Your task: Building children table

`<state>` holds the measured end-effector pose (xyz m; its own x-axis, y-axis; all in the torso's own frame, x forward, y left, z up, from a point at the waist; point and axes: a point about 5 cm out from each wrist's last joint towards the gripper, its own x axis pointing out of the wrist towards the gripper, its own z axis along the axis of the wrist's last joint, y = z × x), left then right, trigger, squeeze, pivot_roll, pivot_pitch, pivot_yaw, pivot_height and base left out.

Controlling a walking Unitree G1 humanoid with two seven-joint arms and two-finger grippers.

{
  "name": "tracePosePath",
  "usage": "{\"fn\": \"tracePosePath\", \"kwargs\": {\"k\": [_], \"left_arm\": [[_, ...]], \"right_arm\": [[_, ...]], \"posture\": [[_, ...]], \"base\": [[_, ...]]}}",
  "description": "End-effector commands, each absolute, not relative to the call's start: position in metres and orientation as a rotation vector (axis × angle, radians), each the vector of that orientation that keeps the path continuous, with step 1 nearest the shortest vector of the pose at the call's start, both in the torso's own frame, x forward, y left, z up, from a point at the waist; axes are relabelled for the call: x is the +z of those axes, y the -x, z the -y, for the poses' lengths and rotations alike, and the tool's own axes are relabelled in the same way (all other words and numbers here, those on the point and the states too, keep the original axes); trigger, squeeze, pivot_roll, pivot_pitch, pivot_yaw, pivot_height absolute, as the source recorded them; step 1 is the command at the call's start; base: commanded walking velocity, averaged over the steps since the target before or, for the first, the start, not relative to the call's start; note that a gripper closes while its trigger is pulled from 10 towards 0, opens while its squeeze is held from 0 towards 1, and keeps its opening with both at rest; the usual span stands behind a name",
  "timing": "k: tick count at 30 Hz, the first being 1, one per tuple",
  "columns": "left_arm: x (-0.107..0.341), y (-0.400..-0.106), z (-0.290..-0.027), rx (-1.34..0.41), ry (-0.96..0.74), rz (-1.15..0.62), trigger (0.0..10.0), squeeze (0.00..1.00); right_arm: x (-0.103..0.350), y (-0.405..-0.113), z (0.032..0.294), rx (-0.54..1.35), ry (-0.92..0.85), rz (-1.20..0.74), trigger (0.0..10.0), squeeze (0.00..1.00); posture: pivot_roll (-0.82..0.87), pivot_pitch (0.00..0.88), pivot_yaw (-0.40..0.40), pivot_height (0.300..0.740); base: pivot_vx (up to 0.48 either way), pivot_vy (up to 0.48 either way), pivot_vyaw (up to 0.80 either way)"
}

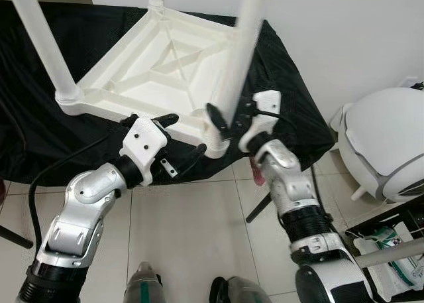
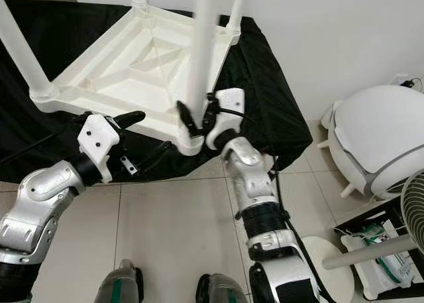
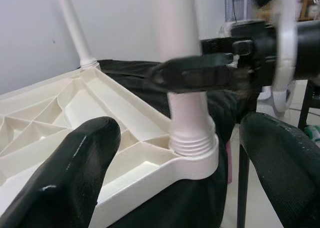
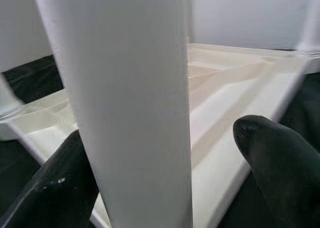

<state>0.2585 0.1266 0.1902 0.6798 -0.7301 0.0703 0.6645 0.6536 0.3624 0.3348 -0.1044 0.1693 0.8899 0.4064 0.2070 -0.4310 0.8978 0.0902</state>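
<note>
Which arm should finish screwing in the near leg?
Right, probably: its tool already straddles the leg above the threaded socket. The left tool sits open beside the tabletop edge.

Bright, even indoor light with soft shadows; the near table leg (image 1: 242, 44) is motion-blurred, and close wrist-view foregrounds are soft.

Both silver arms reach forward toward the near corner of the overturned table top (image 1: 152, 64). The left gripper (image 1: 177, 141) sits at that corner's edge, fingers spread, one above the rim and one below. The right gripper (image 1: 227, 122) is just above the corner socket, its two black fingers on either side of the upright leg (image 1: 242, 48)
</note>
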Motion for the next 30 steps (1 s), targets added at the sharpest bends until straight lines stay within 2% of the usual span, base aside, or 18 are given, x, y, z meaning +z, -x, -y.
{"fn": "tracePosePath", "kwargs": {"k": [1,4,8,14,16,19,30], "left_arm": [[0.189,-0.26,-0.121,-0.819,-0.337,0.227,10.0,0.0],[0.19,-0.261,-0.119,-0.818,-0.337,0.239,10.0,0.0],[0.19,-0.263,-0.119,-0.803,-0.329,0.249,10.0,0.0],[0.19,-0.268,-0.113,-0.756,-0.279,0.244,10.0,0.0],[0.182,-0.27,-0.104,-0.7,-0.239,0.177,10.0,0.0],[0.168,-0.269,-0.096,-0.668,-0.236,0.075,10.0,0.0],[0.163,-0.256,-0.08,-0.716,-0.211,0.05,10.0,0.0]], "right_arm": [[0.174,-0.333,0.121,0.371,-0.132,0.204,10.0,0.0],[0.173,-0.324,0.148,0.292,-0.095,0.204,10.0,0.0],[0.173,-0.323,0.162,0.263,-0.061,0.198,10.0,0.0],[0.174,-0.326,0.152,0.404,-0.034,0.184,10.0,0.0],[0.174,-0.328,0.14,0.551,-0.01,0.163,10.0,0.0],[0.173,-0.33,0.135,0.654,0.005,0.137,10.0,0.0],[0.167,-0.355,0.143,0.751,0.035,0.06,10.0,0.0]], "posture": [[0.04,0.053,-0.115,0.74],[0.02,0.048,-0.101,0.74],[0.02,0.047,-0.093,0.74],[0.01,0.045,-0.081,0.74],[0.01,0.034,-0.063,0.74],[0.02,0.03,-0.066,0.74],[0.05,0.038,-0.089,0.74]], "base": [[0.0,0.0,0.0],[0.0,0.0,0.0],[0.0,0.0,0.0],[0.0,0.0,0.0],[0.0,0.0,0.0],[0.0,0.0,0.0],[0.0,0.0,0.0]]}}
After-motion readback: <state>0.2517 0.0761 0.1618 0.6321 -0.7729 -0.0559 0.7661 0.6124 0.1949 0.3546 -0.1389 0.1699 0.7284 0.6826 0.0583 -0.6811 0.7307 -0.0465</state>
